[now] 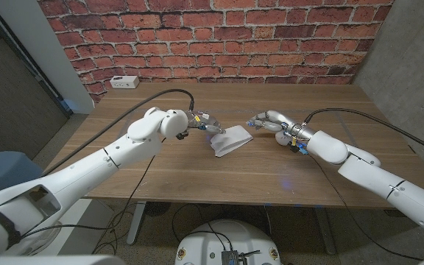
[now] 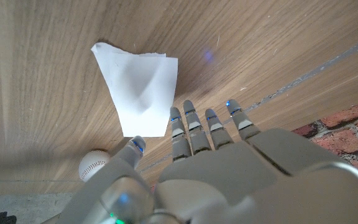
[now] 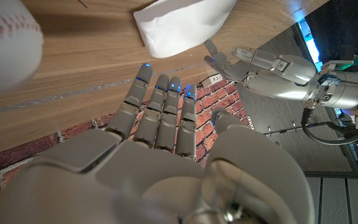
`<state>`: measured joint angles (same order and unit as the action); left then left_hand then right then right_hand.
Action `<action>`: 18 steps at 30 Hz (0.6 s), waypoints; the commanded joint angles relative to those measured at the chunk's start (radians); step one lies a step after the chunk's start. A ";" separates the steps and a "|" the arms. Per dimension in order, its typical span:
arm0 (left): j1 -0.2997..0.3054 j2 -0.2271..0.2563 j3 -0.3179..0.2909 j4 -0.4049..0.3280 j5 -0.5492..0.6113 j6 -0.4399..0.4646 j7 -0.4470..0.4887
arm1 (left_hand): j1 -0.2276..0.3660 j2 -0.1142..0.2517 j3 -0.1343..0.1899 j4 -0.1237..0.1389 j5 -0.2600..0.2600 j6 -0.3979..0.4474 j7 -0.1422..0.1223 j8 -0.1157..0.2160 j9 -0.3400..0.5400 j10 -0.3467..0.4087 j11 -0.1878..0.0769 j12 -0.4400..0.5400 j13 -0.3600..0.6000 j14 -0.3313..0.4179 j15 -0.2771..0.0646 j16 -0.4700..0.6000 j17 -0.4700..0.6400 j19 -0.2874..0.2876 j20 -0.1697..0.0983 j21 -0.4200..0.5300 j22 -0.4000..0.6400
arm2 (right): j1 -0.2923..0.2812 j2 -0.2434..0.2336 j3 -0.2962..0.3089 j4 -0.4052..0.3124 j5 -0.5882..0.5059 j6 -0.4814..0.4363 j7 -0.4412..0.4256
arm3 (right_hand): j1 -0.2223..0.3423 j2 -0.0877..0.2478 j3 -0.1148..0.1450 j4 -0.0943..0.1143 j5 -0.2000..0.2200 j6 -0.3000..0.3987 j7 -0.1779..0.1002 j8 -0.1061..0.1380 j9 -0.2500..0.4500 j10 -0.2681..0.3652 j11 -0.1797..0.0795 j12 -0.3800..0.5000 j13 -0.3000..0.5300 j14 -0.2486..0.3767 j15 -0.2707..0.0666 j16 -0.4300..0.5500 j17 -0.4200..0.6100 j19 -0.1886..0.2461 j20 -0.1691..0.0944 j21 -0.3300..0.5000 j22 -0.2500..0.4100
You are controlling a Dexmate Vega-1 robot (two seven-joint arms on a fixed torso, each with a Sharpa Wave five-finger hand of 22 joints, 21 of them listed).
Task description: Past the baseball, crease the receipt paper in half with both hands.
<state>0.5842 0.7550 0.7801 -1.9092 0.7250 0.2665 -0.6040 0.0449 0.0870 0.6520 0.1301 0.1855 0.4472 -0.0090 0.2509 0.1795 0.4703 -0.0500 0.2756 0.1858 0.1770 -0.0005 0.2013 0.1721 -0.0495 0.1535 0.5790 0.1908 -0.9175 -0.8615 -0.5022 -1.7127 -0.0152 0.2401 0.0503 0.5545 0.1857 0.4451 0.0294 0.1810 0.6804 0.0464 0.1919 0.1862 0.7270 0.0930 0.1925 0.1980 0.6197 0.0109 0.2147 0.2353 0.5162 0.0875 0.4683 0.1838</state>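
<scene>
Two robot hands reached toward a folded white receipt paper (image 1: 230, 139) that lay near the middle of the wooden tabletop (image 1: 197, 177), one coming in from each side. The left hand (image 1: 201, 123) hovered just beside the paper's left edge; in the left wrist view that same left hand (image 2: 210, 143) had its fingers (image 2: 191, 127) stretched out straight and a little apart, with nothing between them, their tips close to the paper's (image 2: 138, 87) near corner but not clearly touching it. The paper looked doubled over and slightly puffed, one end lifted off the wood rather than pressed flat. The right hand (image 1: 271, 124) sat just off the paper's right end, and in the right wrist view the right hand (image 3: 166, 124) likewise held its fingers extended side by side, empty, pointing toward the paper (image 3: 182, 25); whether the tips met the sheet could not be told. A baseball (image 3: 5, 46) showed large and blurred close to the right hand in that view, and the baseball (image 2: 95, 167) also appeared in the left wrist view resting on the wood near the left thumb (image 2: 132, 149). Behind the tabletop stood a red brick wall (image 1: 219, 37), with a small white box (image 1: 125, 82) at the far left corner.
</scene>
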 commanded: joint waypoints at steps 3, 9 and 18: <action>0.027 0.042 0.008 -0.064 0.057 -0.009 0.147 | 0.000 0.013 0.010 -0.007 0.003 0.120 0.043 0.005 0.004 0.082 0.062 -0.001 0.005 0.093 0.004 0.013 0.001 0.019 0.005 -0.007 0.002 | 0.028 0.019 -0.006 0.027 0.004 0.007 0.005 | -0.005 -0.010 -0.002 -0.003 -0.002 0.005 0.009 0.002 0.001 0.004 0.008 0.006 0.001 0.002 0.005 0.007 0.005 0.001 0.004 -0.004 0.001; 0.071 0.038 0.006 -0.085 0.162 0.018 0.232 | 0.019 -0.003 0.015 -0.044 -0.004 -0.066 -0.029 -0.071 0.008 -0.172 0.046 -0.087 0.014 -0.003 0.042 -0.026 0.005 -0.033 0.007 -0.039 0.006 | 0.037 0.024 -0.012 0.038 0.004 0.009 0.009 | -0.007 -0.011 -0.003 -0.004 -0.003 0.005 0.010 0.002 0.001 0.005 0.011 0.007 0.001 0.003 0.007 0.009 0.006 0.003 0.004 -0.004 0.001; -0.009 0.002 -0.006 0.046 -0.077 -0.127 0.093 | 0.004 0.001 0.009 -0.037 0.001 -0.049 -0.003 -0.056 0.008 -0.137 0.018 -0.064 0.012 0.040 -0.027 -0.003 0.006 0.008 0.010 -0.027 0.009 | 0.036 0.024 -0.009 0.037 0.005 0.013 0.003 | -0.009 -0.012 -0.002 -0.005 -0.004 0.005 0.011 0.002 0.001 0.006 0.010 0.007 0.001 0.008 0.008 0.012 0.005 0.007 0.003 -0.003 0.002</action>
<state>0.6216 0.7832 0.7833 -1.9574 0.7948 0.2650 -0.4483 0.0573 0.0831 0.6621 0.0848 0.1855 0.3787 -0.0366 0.1847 0.1841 0.3139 -0.0290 0.2014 0.1973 0.1933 -0.0132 0.1884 0.1748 -0.0588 0.1587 0.5426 0.1968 -0.8888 -0.8428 -0.5090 -1.6837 -0.0117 0.2479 0.0548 0.5490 0.1802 0.4451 0.0295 0.1810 0.6859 0.0519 0.1920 0.1863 0.7325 0.0985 0.1965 0.1979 0.6252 0.0164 0.2223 0.2397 0.5163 0.0875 0.4683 0.1838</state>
